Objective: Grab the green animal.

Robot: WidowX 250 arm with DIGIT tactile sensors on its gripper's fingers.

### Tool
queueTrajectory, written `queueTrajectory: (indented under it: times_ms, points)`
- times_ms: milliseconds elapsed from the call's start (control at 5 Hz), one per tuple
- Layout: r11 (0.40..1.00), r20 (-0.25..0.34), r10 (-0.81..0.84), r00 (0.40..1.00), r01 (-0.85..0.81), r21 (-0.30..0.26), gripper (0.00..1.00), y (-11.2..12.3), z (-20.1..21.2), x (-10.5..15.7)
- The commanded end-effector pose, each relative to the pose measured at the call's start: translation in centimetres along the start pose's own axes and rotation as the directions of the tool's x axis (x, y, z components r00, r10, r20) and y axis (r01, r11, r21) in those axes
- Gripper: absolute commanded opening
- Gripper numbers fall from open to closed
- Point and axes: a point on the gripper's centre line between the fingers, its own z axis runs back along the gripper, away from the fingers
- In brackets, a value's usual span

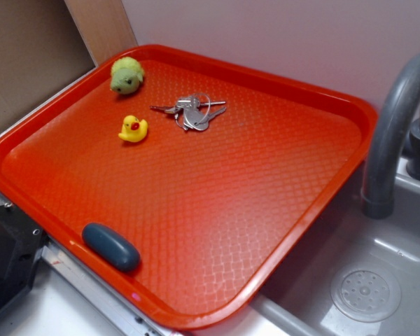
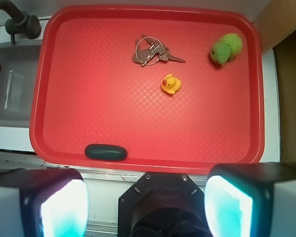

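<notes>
Take the wrist view from left to right. You see the sink [image 2: 12, 84] beside the red tray [image 2: 39, 123], then a dark oval object [image 2: 105, 152] resting against the tray's near rim. Next come the bunch of keys [image 2: 152, 52], the yellow duck [image 2: 171, 84], and finally the green animal [image 2: 226, 49], which sits in the tray's far right corner. It is well apart from the duck and near the rim.

That corner spot probably matters to you. The raised rim crowds one side of the toy, so you likely want to come at it from the open tray side.

Your pincer [image 2: 146, 205] is spread wide and holds nothing. Its two fingers [image 2: 229, 205] frame the bottom of the wrist view, above the tray's near edge.

The exterior view shows none of the arm, so only the wrist camera tells you how the pincer stands. The exterior view does show you the grey faucet [image 1: 399, 119], the sink drain [image 1: 365, 292], and the toy [image 1: 126, 75] lying low on the tray floor with its darker head towards the duck [image 1: 133, 129].
</notes>
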Motion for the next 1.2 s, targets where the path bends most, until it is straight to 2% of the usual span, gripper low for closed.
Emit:
queueTrajectory:
  times_ms: [0,200,400,600,800,1000]
  points:
    - [1.0,0.0,0.0,1.0,0.0,0.0,1.0,0.0,0.0,0.0]
    - [0.976,-0.002,0.216,0.976,-0.216,0.003,1.0,2.3,-2.1,2.5]
    - [0.905,0.019,0.424,0.906,-0.424,0.024,1.0,5.2,-4.5,4.3]
    - [0.777,0.076,0.622,0.78,-0.626,0.069,1.0,8.1,-6.6,5.7]
    - [0.644,0.201,0.733,0.649,-0.759,0.102,1.0,12.2,-9.6,8.7]
    - [0.638,0.307,0.705,0.64,-0.761,0.119,1.0,13.8,-11.8,11.3]
